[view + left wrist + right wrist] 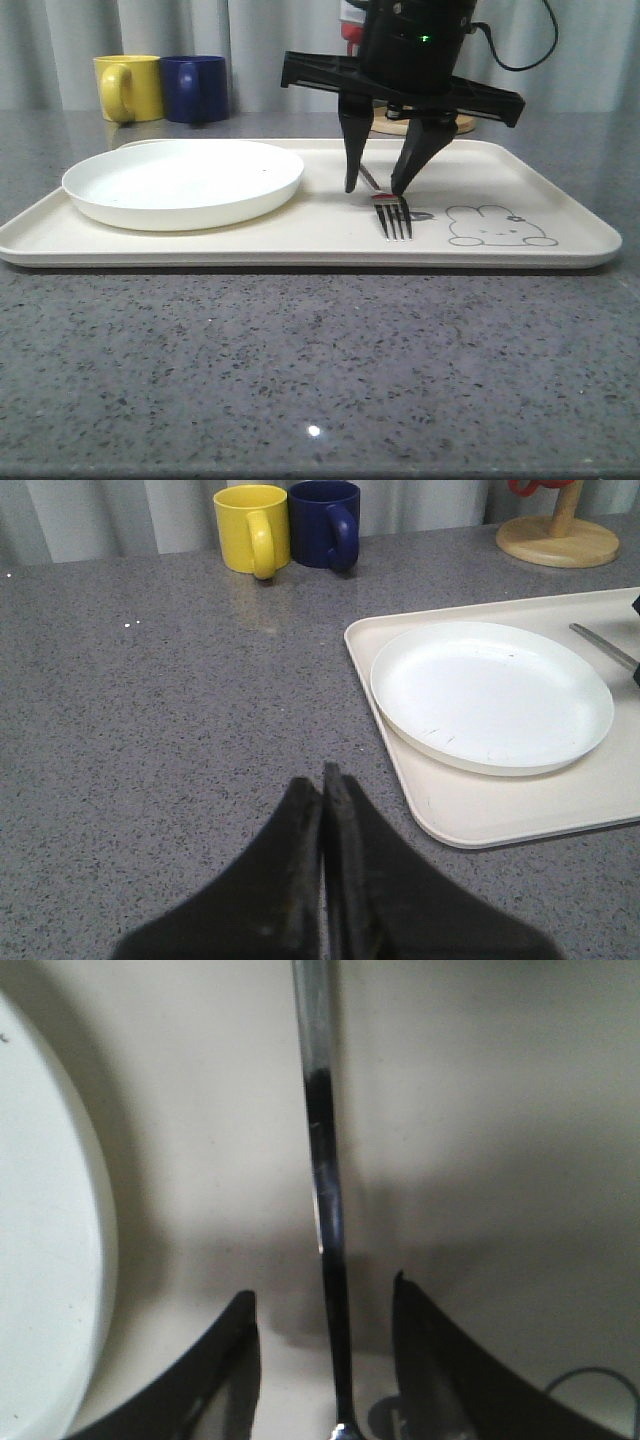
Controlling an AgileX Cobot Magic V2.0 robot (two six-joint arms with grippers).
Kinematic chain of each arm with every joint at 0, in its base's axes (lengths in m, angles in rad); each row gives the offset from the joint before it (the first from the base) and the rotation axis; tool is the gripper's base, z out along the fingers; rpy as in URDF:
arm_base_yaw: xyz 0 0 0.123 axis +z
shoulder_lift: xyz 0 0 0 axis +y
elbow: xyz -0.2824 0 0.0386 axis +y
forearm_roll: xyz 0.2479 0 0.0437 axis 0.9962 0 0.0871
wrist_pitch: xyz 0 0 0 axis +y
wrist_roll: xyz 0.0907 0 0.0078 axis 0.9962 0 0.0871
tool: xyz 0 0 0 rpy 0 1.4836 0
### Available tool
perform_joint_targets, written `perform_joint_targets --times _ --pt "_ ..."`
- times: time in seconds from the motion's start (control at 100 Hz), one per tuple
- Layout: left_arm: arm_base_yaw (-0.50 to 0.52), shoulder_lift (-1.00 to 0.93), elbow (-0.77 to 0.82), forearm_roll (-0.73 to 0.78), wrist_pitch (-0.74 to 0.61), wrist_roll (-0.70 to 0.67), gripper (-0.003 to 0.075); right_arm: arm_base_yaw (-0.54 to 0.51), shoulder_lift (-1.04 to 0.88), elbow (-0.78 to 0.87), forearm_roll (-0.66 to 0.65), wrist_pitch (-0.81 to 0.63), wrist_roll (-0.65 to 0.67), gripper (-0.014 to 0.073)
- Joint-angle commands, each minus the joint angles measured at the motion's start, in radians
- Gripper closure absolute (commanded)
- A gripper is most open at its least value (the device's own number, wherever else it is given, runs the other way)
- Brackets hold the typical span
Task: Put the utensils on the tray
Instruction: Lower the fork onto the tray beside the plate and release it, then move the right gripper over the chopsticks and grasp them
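The slim silver metal fork [393,212] lies flat on the large cream rectangular tray [560,190], right of the round white plate [183,181]. My right claw [377,187] straddles its handle, fingers apart; I should lift straight up without nudging it. My left claw [323,780] is pressed together.

Shiny metal fork [394,214], matt cream tray [560,205], speckled stone-like table [300,370]

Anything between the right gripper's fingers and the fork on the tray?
Nothing visible. The right gripper is open with the fork handle lying between its fingers, flat on the tray. The plate sits well off to the side.
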Motion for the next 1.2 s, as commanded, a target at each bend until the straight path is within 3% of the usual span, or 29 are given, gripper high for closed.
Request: perform_joint_targets --times 0.0,0.25,0.44,0.72,0.97,1.19 --pt "-0.004 0.009 -0.026 -0.006 -0.070 -0.011 0.0739 -0.003 -0.059 -0.034 -0.007 -0.031 -0.001 0.0220" --pt "-0.004 0.009 -0.026 -0.006 -0.070 -0.011 0.0739 -0.004 -0.153 -0.034 -0.130 -0.006 -0.048 0.0221" --pt "-0.004 0.009 -0.026 -0.006 -0.070 -0.011 0.0739 -0.060 -0.239 -0.033 -0.244 0.096 -0.132 0.0218" --pt "-0.004 0.009 -0.026 -0.006 -0.070 -0.011 0.0739 -0.314 -0.278 -0.031 -0.230 0.246 -0.313 0.0218" --pt "-0.004 0.009 -0.026 -0.006 -0.070 -0.011 0.0739 -0.563 -0.261 -0.027 -0.068 0.263 -0.464 0.0218" --pt "-0.004 0.009 -0.026 -0.006 -0.070 -0.011 0.0739 -0.670 -0.208 -0.005 -0.034 0.270 -0.573 0.0218"
